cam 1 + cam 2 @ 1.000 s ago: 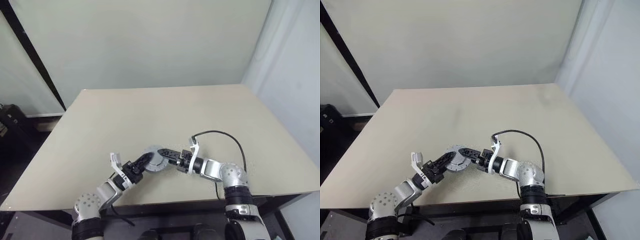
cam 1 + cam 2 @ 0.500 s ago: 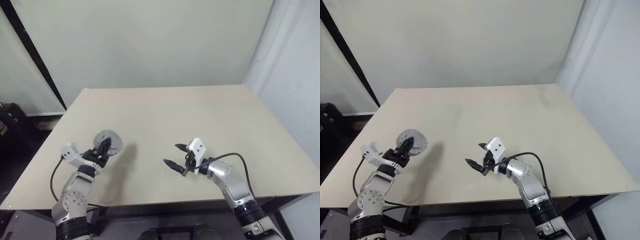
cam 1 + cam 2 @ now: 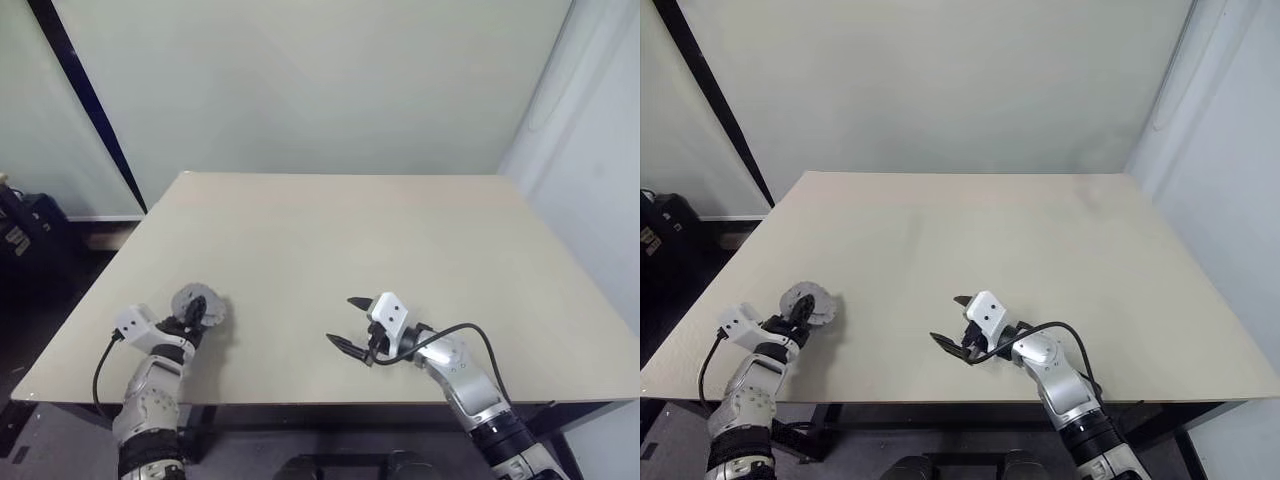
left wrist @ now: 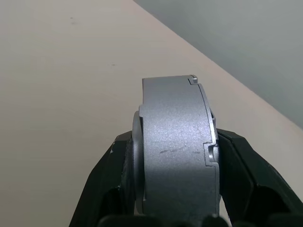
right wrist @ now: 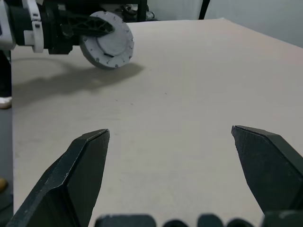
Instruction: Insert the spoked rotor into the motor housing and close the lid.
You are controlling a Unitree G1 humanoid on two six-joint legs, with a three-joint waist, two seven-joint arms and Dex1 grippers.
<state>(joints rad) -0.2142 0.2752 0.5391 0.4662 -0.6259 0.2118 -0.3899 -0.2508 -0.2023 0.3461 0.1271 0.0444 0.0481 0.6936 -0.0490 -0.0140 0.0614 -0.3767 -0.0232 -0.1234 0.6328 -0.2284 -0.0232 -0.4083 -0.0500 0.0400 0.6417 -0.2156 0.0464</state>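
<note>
Left hand [image 3: 197, 316] at lower left of frame pinches the grey motor housing [image 3: 200, 305] on edge, just above the tabletop [image 3: 330, 240]. Right hand [image 3: 352, 325] at lower centre, fingers spread wide, holding nothing.

You have one closed grey motor housing [image 4: 176, 151] clamped edge-on between the left gripper's [image 3: 197, 316] two black fingers [image 4: 248, 177], one beige table [image 3: 400, 240], and two grippers in all, the right gripper [image 5: 176, 165] with nothing between its spread fingers.
</note>
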